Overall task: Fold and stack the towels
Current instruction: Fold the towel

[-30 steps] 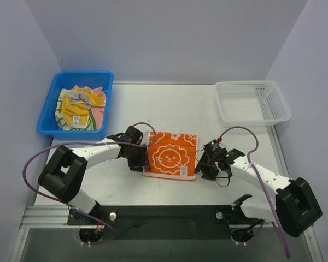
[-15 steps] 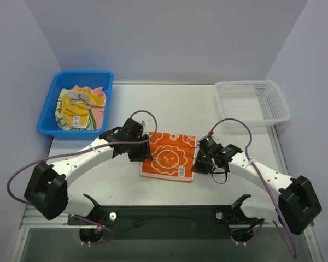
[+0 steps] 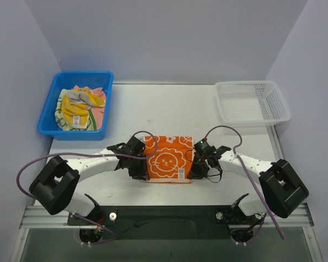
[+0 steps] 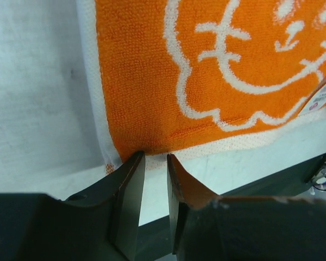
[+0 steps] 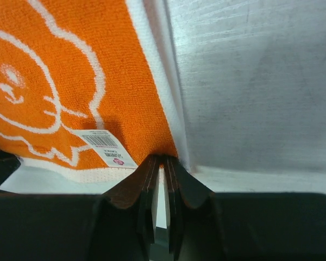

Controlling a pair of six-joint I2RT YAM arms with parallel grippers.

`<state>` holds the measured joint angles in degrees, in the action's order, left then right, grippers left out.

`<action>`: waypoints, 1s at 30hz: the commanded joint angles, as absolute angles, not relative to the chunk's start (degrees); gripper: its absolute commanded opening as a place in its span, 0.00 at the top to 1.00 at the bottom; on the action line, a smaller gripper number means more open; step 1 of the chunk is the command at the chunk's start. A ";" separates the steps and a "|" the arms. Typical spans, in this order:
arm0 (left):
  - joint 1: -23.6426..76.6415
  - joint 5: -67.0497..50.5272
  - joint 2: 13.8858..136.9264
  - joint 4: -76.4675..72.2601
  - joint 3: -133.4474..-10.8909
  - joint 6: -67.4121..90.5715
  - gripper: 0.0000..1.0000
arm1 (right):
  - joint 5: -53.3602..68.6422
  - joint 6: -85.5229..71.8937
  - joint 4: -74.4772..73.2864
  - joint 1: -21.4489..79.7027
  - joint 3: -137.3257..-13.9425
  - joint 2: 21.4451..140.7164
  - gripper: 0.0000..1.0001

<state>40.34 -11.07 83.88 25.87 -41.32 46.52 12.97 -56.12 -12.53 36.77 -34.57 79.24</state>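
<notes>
Towel (image 3: 167,159) of nubby orange terry lies squarish, white-bordered, lion-printed.

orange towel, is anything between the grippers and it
Nothing visible. The right gripper pinches the near right corner of the towel; the left gripper has its jaws slightly apart right at the near left corner.

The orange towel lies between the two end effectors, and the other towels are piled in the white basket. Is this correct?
Not quite: the top external view shows the other towels piled in the blue bin, not the white basket. The orange towel does lie between the left end effector and right end effector.
</notes>
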 commanded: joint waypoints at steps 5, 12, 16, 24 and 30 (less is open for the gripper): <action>43.59 -10.12 73.05 26.72 -36.56 51.24 0.62 | 13.36 -49.67 -18.45 35.68 -35.23 73.13 0.87; 39.31 -3.87 71.70 21.65 -47.01 47.47 0.37 | 9.40 -45.00 -7.87 34.81 -45.25 71.62 0.58; 32.09 -7.90 79.08 12.15 -52.46 46.93 0.36 | 6.08 -46.23 2.88 34.37 -51.65 78.99 0.50; 28.74 -14.50 98.08 2.39 -64.51 46.67 0.60 | 5.53 -50.18 24.57 34.19 -56.08 96.74 0.53; 27.16 -15.29 103.09 -6.40 -56.17 47.55 0.77 | 6.86 -50.45 37.24 34.19 -50.03 104.05 0.53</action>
